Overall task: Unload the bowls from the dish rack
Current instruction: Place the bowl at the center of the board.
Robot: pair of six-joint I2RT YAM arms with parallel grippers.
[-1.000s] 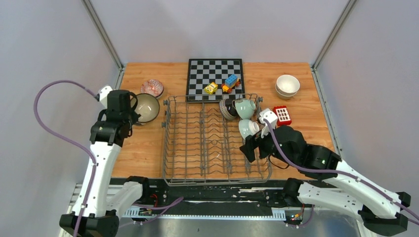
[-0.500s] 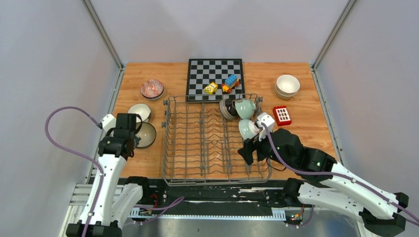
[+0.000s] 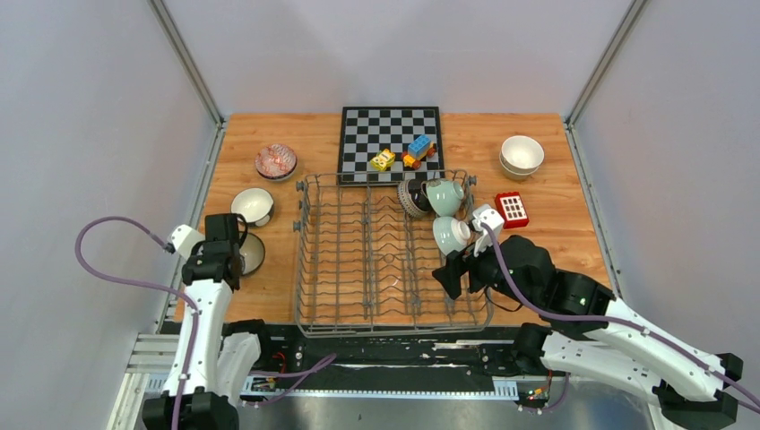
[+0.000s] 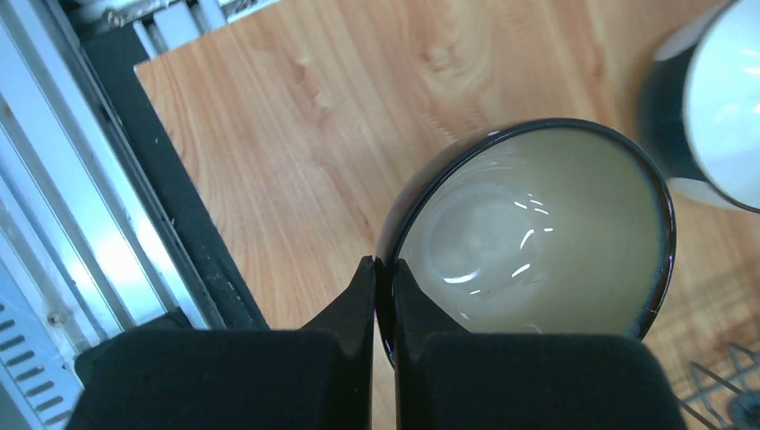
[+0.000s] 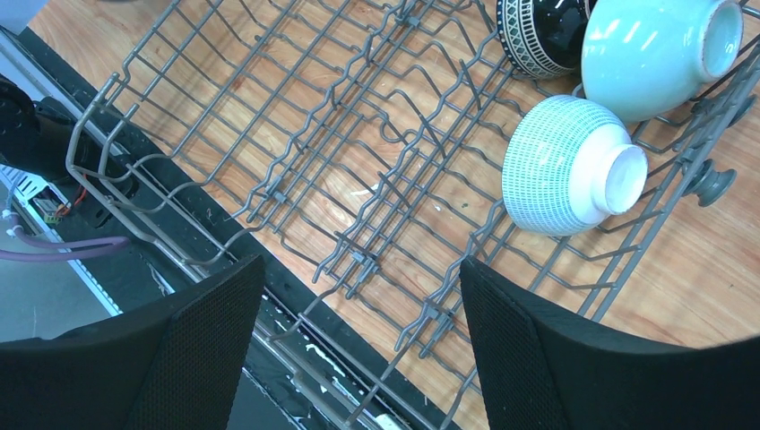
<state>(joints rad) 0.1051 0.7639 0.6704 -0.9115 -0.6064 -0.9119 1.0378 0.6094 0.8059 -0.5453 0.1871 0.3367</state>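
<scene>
My left gripper is shut on the rim of a dark bowl with a cream inside, at the table's left side near the front; the wrist view shows the pinch on this bowl. The grey wire dish rack holds a dark-patterned bowl, a mint bowl and a blue-and-white bowl in its far right corner. My right gripper is open and empty over the rack's right side, just short of the blue-and-white bowl.
On the table stand a dark bowl with a white inside, a pink patterned bowl and stacked cream bowls. Behind the rack lies a chessboard with toy blocks. A red block lies right of the rack.
My left gripper has carried the dark bowl from the back left toward the near edge, uncovering the white-inside bowl. My right gripper has barely shifted.
</scene>
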